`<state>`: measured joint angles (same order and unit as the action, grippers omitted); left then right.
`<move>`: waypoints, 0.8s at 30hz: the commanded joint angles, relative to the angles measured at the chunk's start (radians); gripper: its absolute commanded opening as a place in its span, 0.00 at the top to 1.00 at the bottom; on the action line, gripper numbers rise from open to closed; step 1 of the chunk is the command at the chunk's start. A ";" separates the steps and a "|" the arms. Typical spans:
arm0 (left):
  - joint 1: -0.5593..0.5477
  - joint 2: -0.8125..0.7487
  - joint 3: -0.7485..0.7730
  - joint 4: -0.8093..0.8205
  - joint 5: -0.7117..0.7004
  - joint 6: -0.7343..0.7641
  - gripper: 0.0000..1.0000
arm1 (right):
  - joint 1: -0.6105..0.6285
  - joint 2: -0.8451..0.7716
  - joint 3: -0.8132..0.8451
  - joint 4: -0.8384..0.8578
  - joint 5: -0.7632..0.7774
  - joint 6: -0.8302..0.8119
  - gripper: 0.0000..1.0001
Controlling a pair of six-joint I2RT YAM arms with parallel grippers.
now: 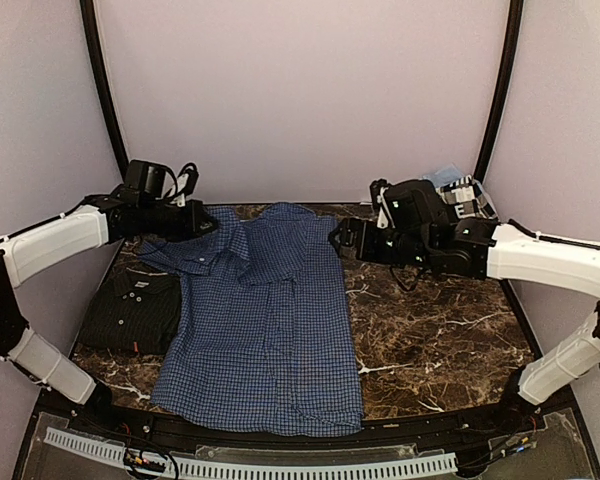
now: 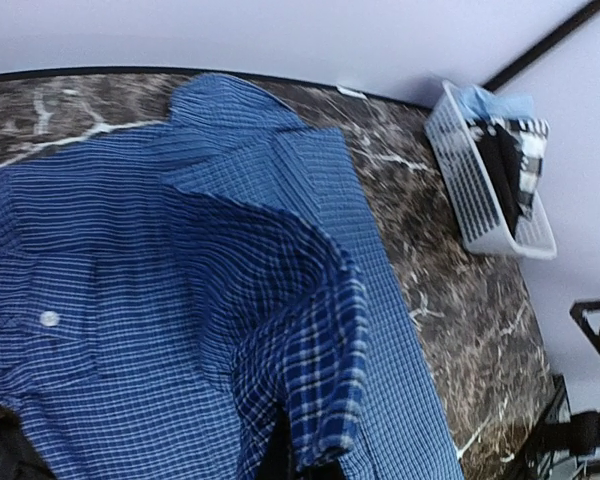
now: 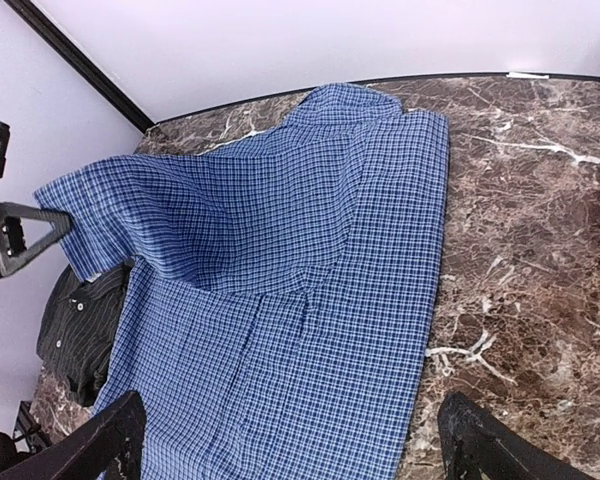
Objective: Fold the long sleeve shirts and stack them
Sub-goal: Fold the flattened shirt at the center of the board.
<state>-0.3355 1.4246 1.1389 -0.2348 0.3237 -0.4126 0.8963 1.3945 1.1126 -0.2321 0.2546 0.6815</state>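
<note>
Your left pincer (image 1: 198, 224) is pressed together on a fold of the blue shirt (image 1: 270, 330), holding its far-left part up off the desk (image 1: 440, 330). Your right pincer (image 1: 337, 238) hangs spread wide near the shirt's far-right edge, holding nothing. The dark shirt (image 1: 130, 310) lies folded, left of the blue one.

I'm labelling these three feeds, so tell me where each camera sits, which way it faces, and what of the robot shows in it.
Top external: above and behind the robot, facing down over the marble table; shows the left tool pinching the blue checked shirt and the right tool open.
Left wrist: faces across the shirt toward the white basket; its own tool hardly shows.
Right wrist: faces leftward over the shirt; its own fingertips frame the bottom.
Shared: top and right wrist both show the black shirt.
</note>
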 commanded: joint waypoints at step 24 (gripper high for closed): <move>-0.515 0.472 0.306 -0.294 0.173 0.181 1.00 | -0.022 -0.152 -0.020 -0.057 0.249 -0.085 0.01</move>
<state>-0.8055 1.8656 1.4025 -0.4389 0.4900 -0.2607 0.8818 1.2583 1.1046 -0.2852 0.4622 0.6029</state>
